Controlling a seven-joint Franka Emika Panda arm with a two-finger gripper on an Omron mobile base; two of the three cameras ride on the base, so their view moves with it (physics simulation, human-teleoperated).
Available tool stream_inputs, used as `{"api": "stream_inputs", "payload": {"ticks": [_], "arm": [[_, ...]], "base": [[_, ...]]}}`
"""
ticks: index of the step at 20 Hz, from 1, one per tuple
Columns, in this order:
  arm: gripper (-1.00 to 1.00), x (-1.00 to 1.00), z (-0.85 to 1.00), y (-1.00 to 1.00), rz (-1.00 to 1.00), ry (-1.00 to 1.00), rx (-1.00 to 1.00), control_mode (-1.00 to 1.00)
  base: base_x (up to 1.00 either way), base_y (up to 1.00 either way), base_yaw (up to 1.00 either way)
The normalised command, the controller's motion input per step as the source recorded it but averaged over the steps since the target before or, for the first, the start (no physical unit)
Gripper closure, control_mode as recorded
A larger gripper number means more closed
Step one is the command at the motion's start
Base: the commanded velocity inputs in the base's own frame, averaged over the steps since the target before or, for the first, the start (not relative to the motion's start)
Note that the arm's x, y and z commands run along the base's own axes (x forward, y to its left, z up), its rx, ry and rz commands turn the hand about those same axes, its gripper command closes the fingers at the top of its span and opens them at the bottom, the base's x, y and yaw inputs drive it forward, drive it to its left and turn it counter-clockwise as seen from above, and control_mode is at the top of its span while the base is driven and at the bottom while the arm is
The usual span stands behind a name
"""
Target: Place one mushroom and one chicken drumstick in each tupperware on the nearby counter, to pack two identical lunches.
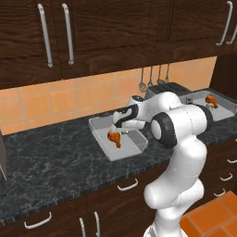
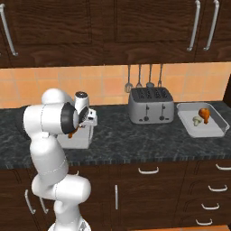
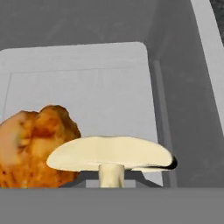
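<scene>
My gripper (image 3: pixel 111 178) is shut on a pale mushroom (image 3: pixel 109 154), whose cap spreads across the fingertips and hides them. It hangs low inside the near grey tupperware (image 3: pixel 87 87), just right of a browned chicken drumstick (image 3: pixel 35 148) lying on its floor. In the left base view the hand (image 1: pixel 124 126) reaches down into that tupperware (image 1: pixel 102 141) on the dark counter (image 1: pixel 51 157), beside the drumstick (image 1: pixel 114 138). A second tupperware (image 2: pixel 215 118) further right holds a drumstick (image 2: pixel 204 113) and a mushroom (image 2: pixel 196 120).
A silver toaster (image 2: pixel 150 106) stands on the counter between the two containers, with utensils (image 2: pixel 144 76) hanging on the orange tiled wall behind it. Dark wall cabinets (image 1: pixel 69 32) hang overhead. In the right base view my own arm (image 2: pixel 49 119) covers most of the near container.
</scene>
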Motion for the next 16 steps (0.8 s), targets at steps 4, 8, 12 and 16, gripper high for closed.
{"api": "stream_inputs", "payload": {"ticks": [4,8,12,16], "arm": [[-1.00,0.12,0.02,0.09,0.00,-0.11,-0.05,-1.00],[-1.00,-0.11,0.56,0.20,0.00,-0.27,-0.06,-1.00],[-1.00,0.00,0.01,0.04,-0.03,-0.16,-0.09,-1.00],[-1.00,0.00,-0.30,-0.03,-0.08,-0.09,-0.12,-1.00]], "base": [[0.00,0.00,0.00],[0.00,0.00,0.00],[0.00,0.00,0.00],[0.00,0.00,0.00]]}}
